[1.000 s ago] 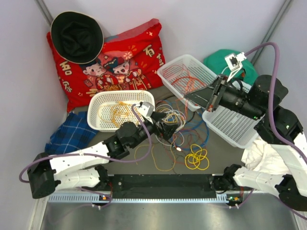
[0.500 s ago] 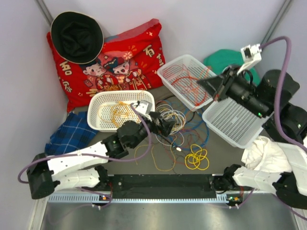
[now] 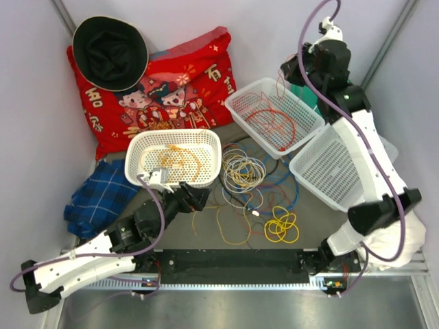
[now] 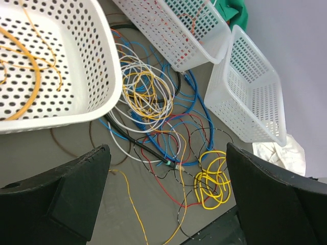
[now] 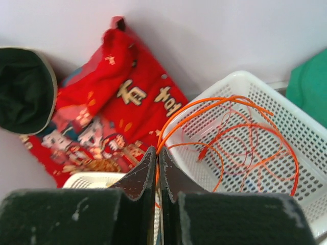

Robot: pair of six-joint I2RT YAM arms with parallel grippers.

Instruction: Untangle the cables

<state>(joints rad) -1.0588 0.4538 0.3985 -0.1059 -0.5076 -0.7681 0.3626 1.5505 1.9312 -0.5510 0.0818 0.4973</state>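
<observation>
Well, my right gripper (image 5: 157,153) was pinched shut on a light, springy orange wire (image 5: 225,102) above the rectangular basket (image 5: 245,76); my left gripper (image 3: 191,199) hung wide open over the tangled cables (image 4: 153,107) on the table (image 3: 309,226). I'd have taken one outer loop, gently.

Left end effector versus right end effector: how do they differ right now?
The left end effector is open and empty; the right end effector is shut on a thin orange cable. The left sits low beside the loose multicoloured cable pile; the right is held high over the rectangular white mesh basket. Both are black.
</observation>
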